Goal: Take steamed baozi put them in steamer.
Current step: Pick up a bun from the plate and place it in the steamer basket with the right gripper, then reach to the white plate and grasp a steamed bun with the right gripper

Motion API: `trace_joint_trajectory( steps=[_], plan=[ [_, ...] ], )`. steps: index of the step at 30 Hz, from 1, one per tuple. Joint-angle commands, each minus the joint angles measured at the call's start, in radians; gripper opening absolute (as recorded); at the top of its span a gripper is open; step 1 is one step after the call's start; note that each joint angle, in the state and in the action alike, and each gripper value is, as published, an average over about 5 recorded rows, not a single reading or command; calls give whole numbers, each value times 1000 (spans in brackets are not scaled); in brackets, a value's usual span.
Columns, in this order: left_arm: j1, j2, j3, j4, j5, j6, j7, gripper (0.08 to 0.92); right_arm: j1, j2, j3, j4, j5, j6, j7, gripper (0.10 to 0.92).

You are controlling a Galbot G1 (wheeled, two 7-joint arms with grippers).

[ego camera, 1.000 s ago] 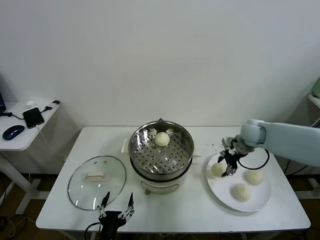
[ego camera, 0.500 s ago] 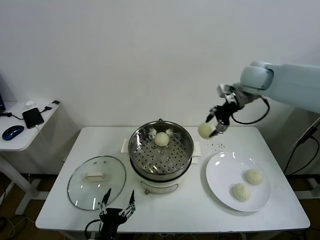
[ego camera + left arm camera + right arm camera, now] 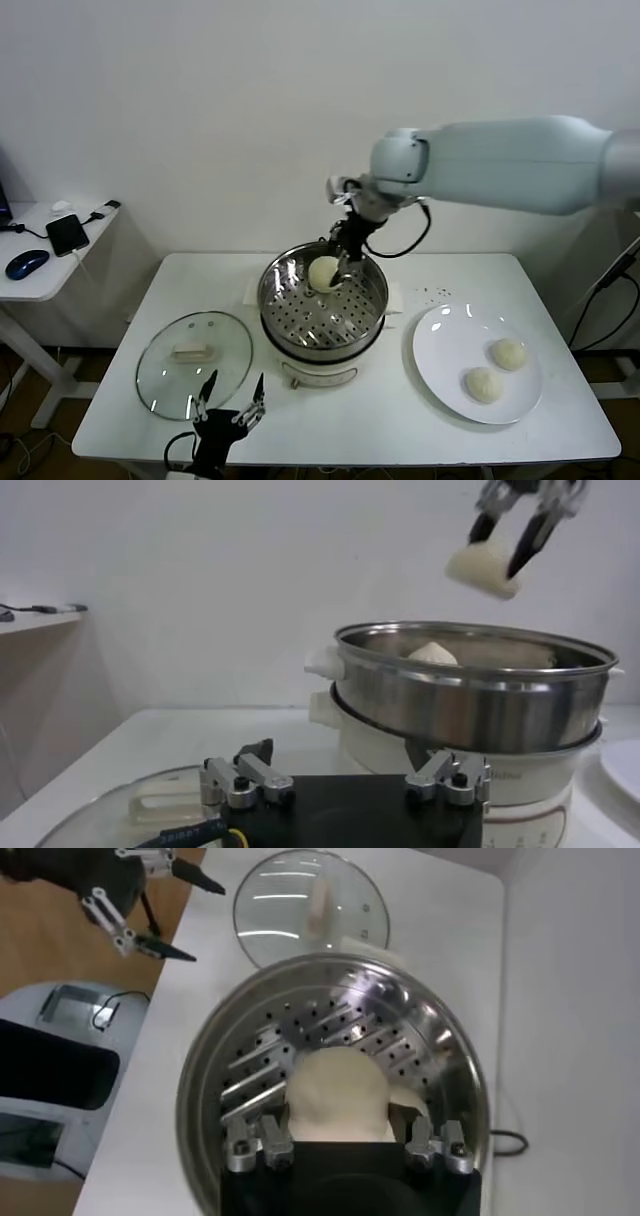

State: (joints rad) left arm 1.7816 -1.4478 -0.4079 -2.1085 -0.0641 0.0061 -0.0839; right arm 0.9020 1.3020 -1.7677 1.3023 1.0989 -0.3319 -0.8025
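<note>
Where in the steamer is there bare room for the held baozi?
The perforated tray of the steamer is bare across its near and middle parts. The far side is crowded: one baozi already sits there, right under the baozi held by the right pincer.

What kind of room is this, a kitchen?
More likely a lab mock-up of one: a steamer and plate of baozi on a plain white table, bare wall, and a side desk with phone.

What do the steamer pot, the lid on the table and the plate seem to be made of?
Steamer: polished steel by its mirror-like reflections, on a white, probably plastic base.
Lid: clear glass, the table showing through it, with a white handle.
Plate: glossy white, probably ceramic.
</note>
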Motion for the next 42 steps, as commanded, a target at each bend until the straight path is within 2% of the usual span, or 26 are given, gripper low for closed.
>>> trace_joint_trajectory(
  steps=[1, 16, 23, 26, 31, 36, 42],
  plan=[
    [-3, -1, 2, 3, -5, 1, 1, 823, -179, 153, 11, -145, -13, -31, 65, 662],
    [2, -5, 8, 3, -2, -5, -1, 823, -275, 188, 56, -257, -44, -18, 96, 674],
    [6, -6, 9, -4, -1, -8, -2, 823, -184, 128, 64, -204, -51, 43, 9, 808],
    [7, -7, 11, -8, 0, -8, -2, 823, -89, 62, 44, -170, -68, 101, -99, 821],
    [5, -10, 17, -13, 1, -8, -2, 823, 115, -130, -32, -87, -102, 190, -254, 823],
    [1, -9, 17, -14, 0, -7, -2, 823, 303, -384, -210, 93, -177, 203, -286, 823],
    [-5, -6, 9, -12, -3, -3, -1, 823, 344, -643, -455, 289, -384, 196, -244, 823]
  ],
)
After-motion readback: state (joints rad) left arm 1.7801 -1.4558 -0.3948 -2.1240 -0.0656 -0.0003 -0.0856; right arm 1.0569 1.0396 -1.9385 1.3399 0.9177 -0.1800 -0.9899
